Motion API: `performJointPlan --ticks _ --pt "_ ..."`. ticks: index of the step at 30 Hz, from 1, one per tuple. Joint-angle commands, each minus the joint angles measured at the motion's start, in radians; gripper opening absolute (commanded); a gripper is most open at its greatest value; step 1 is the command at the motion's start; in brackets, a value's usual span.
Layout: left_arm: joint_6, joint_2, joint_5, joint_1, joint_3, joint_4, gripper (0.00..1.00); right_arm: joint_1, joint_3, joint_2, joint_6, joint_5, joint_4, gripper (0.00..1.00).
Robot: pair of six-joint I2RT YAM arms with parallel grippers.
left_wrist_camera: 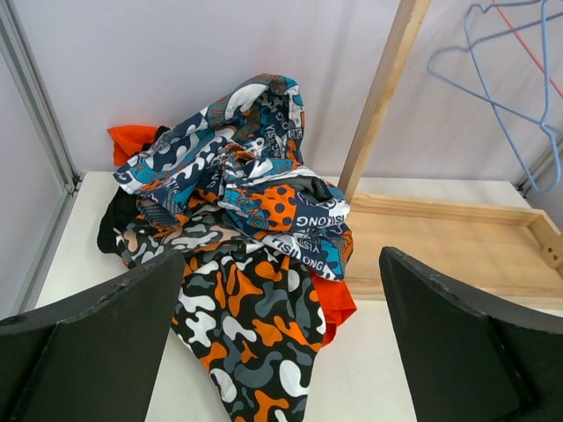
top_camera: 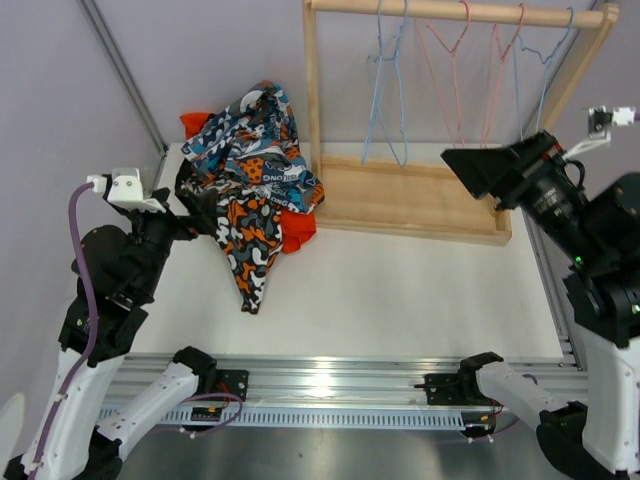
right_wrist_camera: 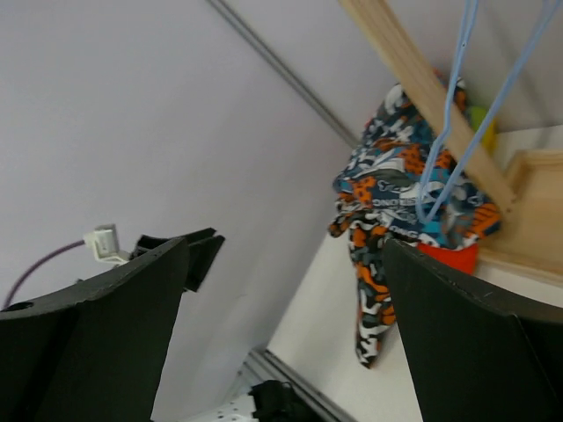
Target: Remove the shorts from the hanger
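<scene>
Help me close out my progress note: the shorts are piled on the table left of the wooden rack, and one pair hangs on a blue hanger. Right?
No pair hangs there: in the top external view every hanger is bare. The shorts are piled on the table left of the wooden rack, as you said.

Printed lettering on the patterned shorts point(left_wrist_camera: 264, 220). White capitals on a blue band, centre of the left wrist view, read "…SILONG" and repeat on the fold below. Leading letters are lost in creases. Top view point(top_camera: 262, 160): only "ONG" is legible.
</scene>
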Motion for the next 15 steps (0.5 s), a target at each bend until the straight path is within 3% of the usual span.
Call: performJointPlan --ticks 1,6,15 --pt "-0.004 -0.013 0.014 -0.007 0.034 -0.041 0.99 -0.002 -0.006 -0.008 -0.201 0.128 -0.244 0.99" --pt "-0.004 -0.024 0.017 -0.007 0.083 -0.105 0.99 0.006 0.026 -0.045 -0.282 0.170 -0.333 0.99" --pt "0.030 -0.035 -0.006 -0.007 0.226 -0.285 0.99 -0.003 0.328 -0.126 -0.494 0.238 -0.574 0.99"
